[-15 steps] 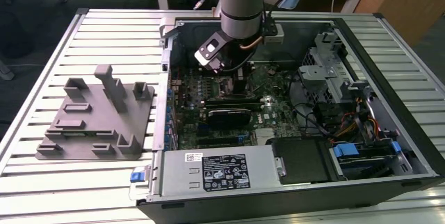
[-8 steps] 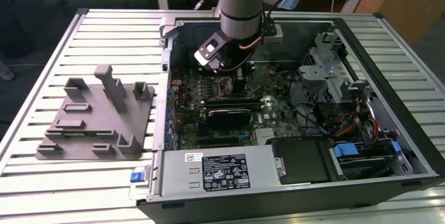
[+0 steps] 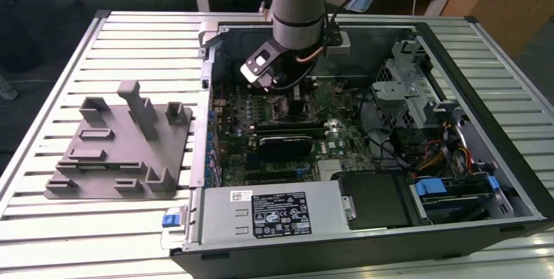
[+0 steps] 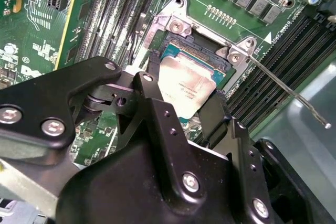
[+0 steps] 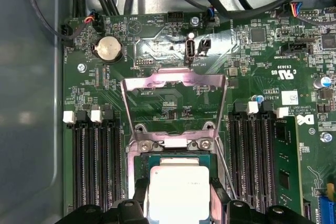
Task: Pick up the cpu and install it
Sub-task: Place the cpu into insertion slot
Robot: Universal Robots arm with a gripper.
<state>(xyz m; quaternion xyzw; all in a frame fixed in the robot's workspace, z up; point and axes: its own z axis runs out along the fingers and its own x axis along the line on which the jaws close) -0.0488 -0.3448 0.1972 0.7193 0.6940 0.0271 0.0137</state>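
Arm (image 3: 299, 6) was reaching down into the open computer case (image 3: 364, 253) on the slatted table (image 3: 130, 39), with the gripper (image 3: 292, 102) low over the motherboard (image 3: 251, 107). The grey fixture block (image 3: 121, 149) sat on the table at the exterior view's left, beside the case and well apart from the gripper.

In both wrist views the gripper (image 4: 185, 83) (image 5: 178, 191) was clamped on the cpu (image 4: 186, 92) (image 5: 178, 195) - black fingers (image 4: 154, 72) (image 5: 140, 195) were pressed against two opposite edges, with the silver top facing up between them.

The cpu sat directly over the socket (image 4: 181, 51), inside the frame outline. The chip's teal edge (image 5: 178, 157) showed just past the silver top's far side. Couldn't tell if it was fully seated or a hair above the contacts.

The load plate (image 5: 173, 75) was flipped up and open, clear of the chip. The lever (image 4: 289, 92) was swung out to the side - a thin wire rod over the memory slots (image 4: 294, 51).

The memory slots (image 5: 97, 166) flanked the socket on both sides, and one stick (image 5: 283, 166) was fitted. A coin cell (image 5: 107, 50) sat on the board beyond the load plate.
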